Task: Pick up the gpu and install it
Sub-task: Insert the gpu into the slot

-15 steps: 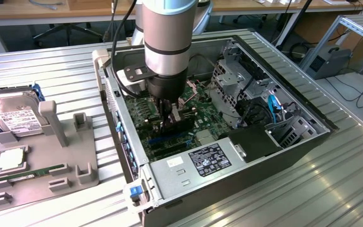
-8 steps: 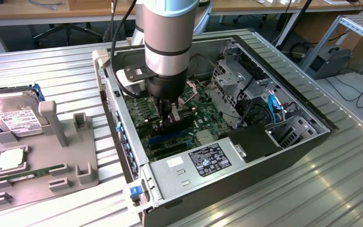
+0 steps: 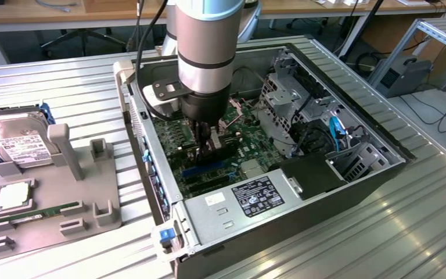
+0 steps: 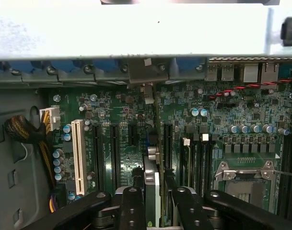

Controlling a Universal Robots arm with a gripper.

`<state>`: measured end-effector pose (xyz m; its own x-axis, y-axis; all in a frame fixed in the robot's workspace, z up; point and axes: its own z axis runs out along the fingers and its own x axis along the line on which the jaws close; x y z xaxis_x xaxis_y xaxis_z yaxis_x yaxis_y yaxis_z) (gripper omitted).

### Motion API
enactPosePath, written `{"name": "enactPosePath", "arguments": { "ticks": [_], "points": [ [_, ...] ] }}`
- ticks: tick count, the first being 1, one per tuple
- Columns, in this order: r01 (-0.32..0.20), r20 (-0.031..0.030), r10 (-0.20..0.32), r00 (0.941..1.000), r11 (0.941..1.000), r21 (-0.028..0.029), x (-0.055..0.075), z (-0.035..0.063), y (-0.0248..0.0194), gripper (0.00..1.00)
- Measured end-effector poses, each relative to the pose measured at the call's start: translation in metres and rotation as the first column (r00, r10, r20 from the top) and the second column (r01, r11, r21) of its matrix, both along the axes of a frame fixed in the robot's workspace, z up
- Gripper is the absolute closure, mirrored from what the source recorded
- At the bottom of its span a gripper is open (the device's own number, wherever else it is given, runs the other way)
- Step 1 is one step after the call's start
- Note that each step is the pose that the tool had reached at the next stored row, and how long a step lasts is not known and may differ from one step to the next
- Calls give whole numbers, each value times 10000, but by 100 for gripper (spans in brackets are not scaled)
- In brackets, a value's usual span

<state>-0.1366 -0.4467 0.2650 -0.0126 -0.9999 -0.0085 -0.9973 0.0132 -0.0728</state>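
Black fingers (image 4: pixel 132 206) of the pincer (image 4: pixel 153 203) fill the near edge of the wrist view, partly closed around the gpu (image 4: pixel 153 187), which stands on edge between them with its thin side toward the camera. The card hangs just above the motherboard (image 4: pixel 232 115), lined up lengthwise with the dark expansion slots (image 4: pixel 113 153) and lying between them and the memory slots (image 4: pixel 196 158). Whether its lower edge already touches a slot cannot be told. A white slot (image 4: pixel 78 155) runs parallel, farther from the card on the side of the yellow and black cable bundle (image 4: pixel 26 134), and the processor socket (image 4: pixel 244 175) sits on the card's other side.

From the exterior view, the pincer (image 3: pixel 207 148) reaches straight down into the open computer case (image 3: pixel 378 174), with the arm (image 3: pixel 204 52) upright above it. The power supply (image 3: pixel 243 203) with its label lies in the case just nearer the camera than the pincer, and the grey drive cage (image 3: pixel 285 96) stands beyond the pincer toward the exterior view's right.

Outside the case, toward the exterior view's left, a grey fixture tray (image 3: pixel 83 192) rests on the ribbed metal counter (image 3: pixel 53 87). It carries a hard drive (image 3: pixel 18 142), a processor chip (image 3: pixel 15 197) and a green memory stick (image 3: pixel 37 214), all well apart from the case.
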Motion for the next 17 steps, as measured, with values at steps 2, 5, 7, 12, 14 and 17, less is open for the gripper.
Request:
{"name": "enactPosePath", "arguments": {
  "ticks": [2, 5, 7, 12, 14, 17],
  "points": [
    [33, 0, -33, 10000, 10000, 0, 0, 0, 0, 73],
    [142, 0, -142, 9999, 9999, -4, 1, 0, 0, 73],
    [195, 1, -195, 9998, 9998, -15, 1, 0, 0, 73],
    [244, 0, -244, 9997, 9997, -32, 1, -1, 0, 73],
    [358, 0, -358, 9994, 9994, -33, 1, -3, 0, 73],
    [440, 0, -440, 9990, 9990, -32, 1, -4, 0, 73]
  ]
}}
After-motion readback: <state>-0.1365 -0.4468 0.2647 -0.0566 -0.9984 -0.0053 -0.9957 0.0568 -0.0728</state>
